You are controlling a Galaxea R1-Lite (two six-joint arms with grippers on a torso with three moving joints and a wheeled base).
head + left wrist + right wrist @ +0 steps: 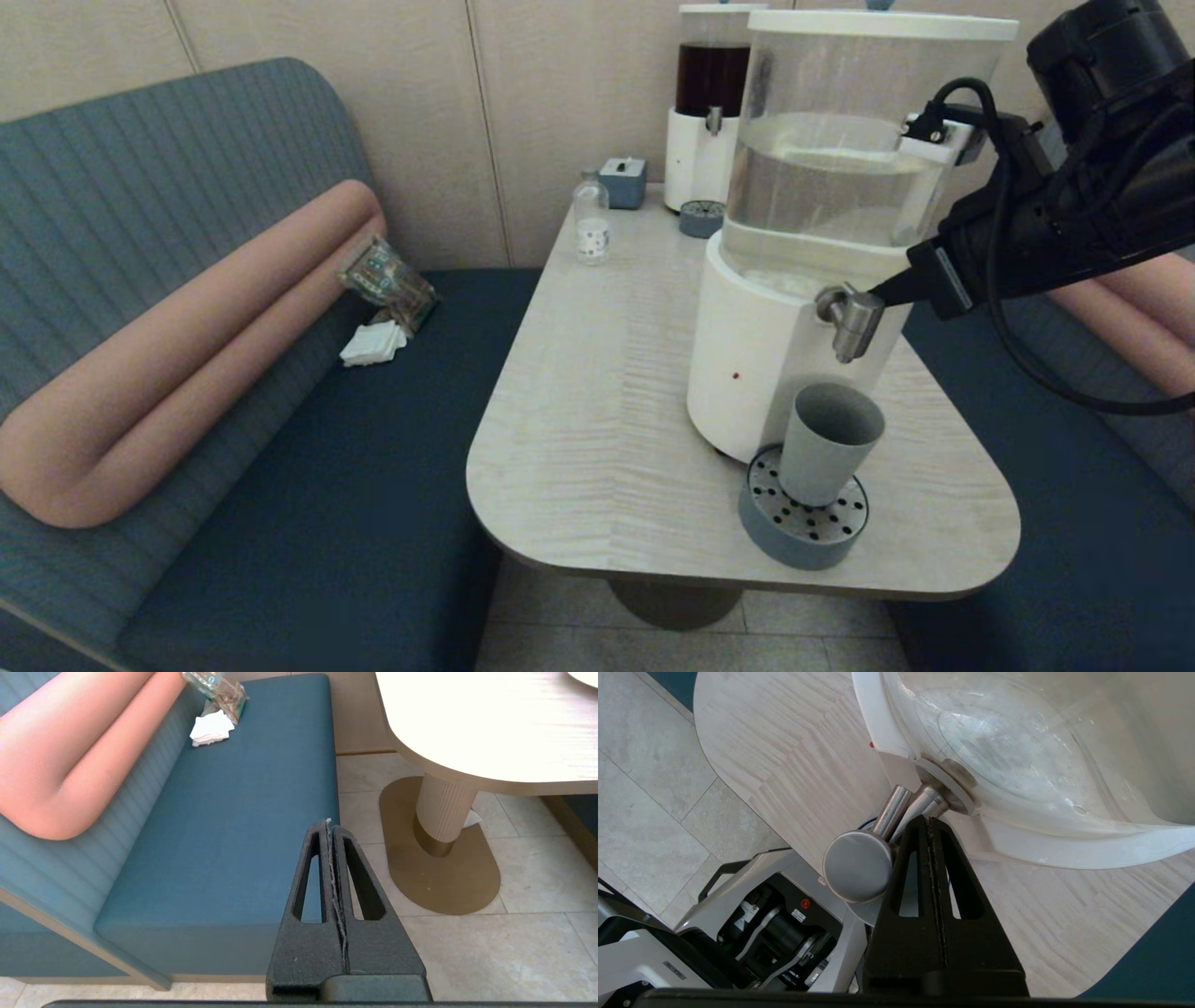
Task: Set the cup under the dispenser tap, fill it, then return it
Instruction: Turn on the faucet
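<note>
The cup [828, 443], a plain matte grey-blue tapered tumbler with no handle, is seen standing upright on a round grey-blue drip tray [804, 525] whose pale top plate is punched with dark holes. One cup is counted, one tray beneath it. Directly above the open mouth hangs the dispenser tap [849, 320], a short brushed-steel cylinder bent downward, its flat round cap catching the light in the right wrist view [857, 865].

The right gripper [928, 820] is brought in from three o'clock, its black tapered fingers pressed flat together with nothing between them, the tip set against the tap's neck just beside the tank wall. The big dispenser [756, 373] shows a smooth white drum base and a clear tank partly filled with clear liquid.

Two dispensers are counted: at twelve o'clock a narrower one [707, 103] holding dark liquid. One small clear bottle [591, 224] and one small blue box [623, 182] are spotted near it on the pale wood-grain table [597, 392].

The left gripper [331, 823] is parked low over the blue bench seat [243, 826], fingers closed on each other.
</note>
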